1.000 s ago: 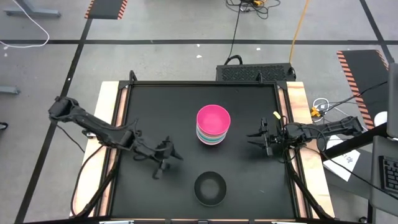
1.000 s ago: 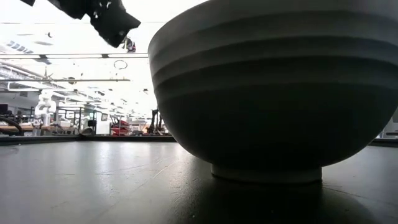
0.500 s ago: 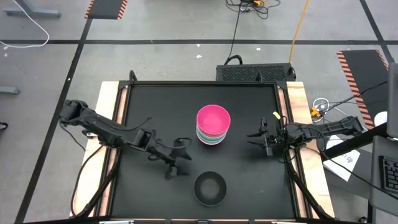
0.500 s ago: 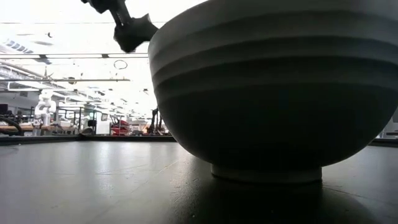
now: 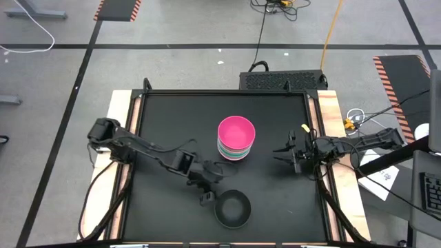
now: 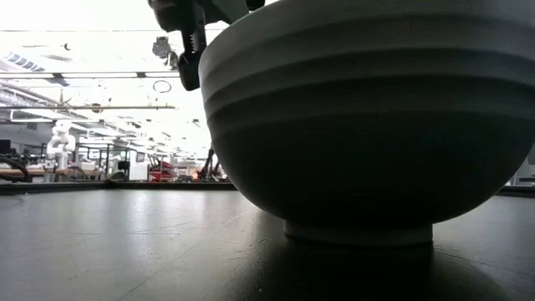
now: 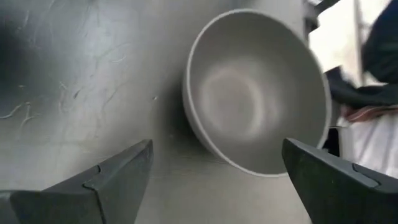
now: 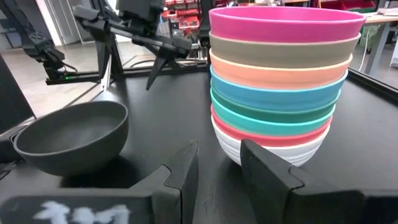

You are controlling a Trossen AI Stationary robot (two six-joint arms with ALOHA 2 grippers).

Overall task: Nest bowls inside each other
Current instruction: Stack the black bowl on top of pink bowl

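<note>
A black bowl point(image 5: 232, 209) stands on its foot near the table's front edge; it fills the low view point(image 6: 368, 125). Behind it, mid-table, several bowls sit nested in a stack point(image 5: 236, 138), magenta on top and white at the bottom point(image 8: 283, 81). My left gripper point(image 5: 213, 186) hangs open just left of and above the black bowl point(image 7: 258, 118), tilted down toward it, touching nothing. In the low view it shows at the top point(image 6: 188, 38). My right gripper point(image 5: 288, 153) waits at the table's right edge, open and level, facing the stack.
The black table mat point(image 5: 165, 117) lies bare to the left of and behind the stack. A raised frame point(image 5: 138, 103) runs around the table. My left arm point(image 5: 148, 148) slants across the table's left half.
My left gripper has swept toward the table's right and near edges, from the left-middle of the table to just beside the black bowl, rolling and tipping downward as it went. The bowls have not moved.
</note>
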